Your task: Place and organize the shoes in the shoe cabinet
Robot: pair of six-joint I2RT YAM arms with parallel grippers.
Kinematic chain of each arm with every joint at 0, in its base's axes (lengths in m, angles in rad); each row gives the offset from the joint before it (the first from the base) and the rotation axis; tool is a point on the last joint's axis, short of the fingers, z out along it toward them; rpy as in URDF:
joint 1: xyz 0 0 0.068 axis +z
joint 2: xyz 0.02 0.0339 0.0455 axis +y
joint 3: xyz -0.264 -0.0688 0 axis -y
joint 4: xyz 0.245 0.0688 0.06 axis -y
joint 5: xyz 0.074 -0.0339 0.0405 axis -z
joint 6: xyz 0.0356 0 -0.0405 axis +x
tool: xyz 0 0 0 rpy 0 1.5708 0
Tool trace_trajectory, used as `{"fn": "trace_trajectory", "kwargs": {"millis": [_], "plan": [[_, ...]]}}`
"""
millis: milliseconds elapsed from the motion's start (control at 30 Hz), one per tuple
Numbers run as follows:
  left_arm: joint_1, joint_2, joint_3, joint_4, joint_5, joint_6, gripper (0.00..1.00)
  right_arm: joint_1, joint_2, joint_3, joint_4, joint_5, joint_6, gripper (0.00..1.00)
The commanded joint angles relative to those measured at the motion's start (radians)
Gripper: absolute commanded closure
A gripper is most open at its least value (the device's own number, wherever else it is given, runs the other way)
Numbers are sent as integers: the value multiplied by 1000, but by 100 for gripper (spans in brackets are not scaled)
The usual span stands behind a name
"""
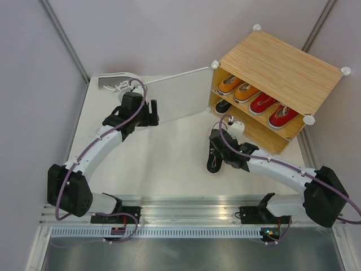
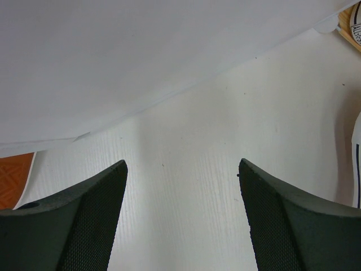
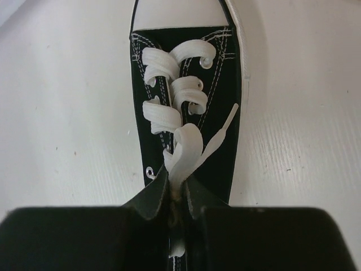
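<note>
The right tool [image 1: 218,148] sits low over a black sneaker [image 1: 214,159] that lies on the worktop [image 1: 169,164] just in front of the shoe cabinet [image 1: 282,68], with its toe pointing away from the tool. In the right wrist view the tool [image 3: 176,192] has its jaws drawn almost together at the throat of this black sneaker [image 3: 186,113]. They pinch a loop of white lace [image 3: 183,149], and the rest of the shoe stretches out ahead of the fingers, flat on the worktop.

The left tool [image 1: 148,113] hangs well apart from that shoe, near the cabinet's frosted door [image 1: 172,96], which is swung open. Its jaws stand wide with nothing between them [image 2: 181,169], only bare worktop below.

On the cabinet's upper shelf [image 1: 293,129], two orange sneakers [image 1: 237,87] sit side by side, with two red sneakers [image 1: 273,110] next to them. A second black sneaker [image 1: 223,106] shows on the lower shelf [image 1: 256,131]. A grey sneaker [image 1: 115,83] lies at the far left of the worktop, behind the door. The orange-brown patch [image 2: 14,180] at the left edge of the left wrist view may be its sole, though too little shows to be sure.
</note>
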Motion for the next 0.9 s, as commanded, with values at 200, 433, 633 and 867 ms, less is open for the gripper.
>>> {"fn": "trace_trajectory", "kwargs": {"millis": [200, 433, 633, 867], "plan": [[-2, -27, -4, 25, 17, -2, 17, 0, 163, 78, 54, 68, 343, 80], [0, -35, -7, 22, 19, -5, 17, 2, 95, 121, 42, -22, -27, 44], [-2, -30, -5, 16, 16, -2, 17, 0, -9, 81, -16, -355, -432, 43], [-2, -24, 3, 11, 19, 0, 17, 2, -20, 121, -120, -527, -601, 43]]}}
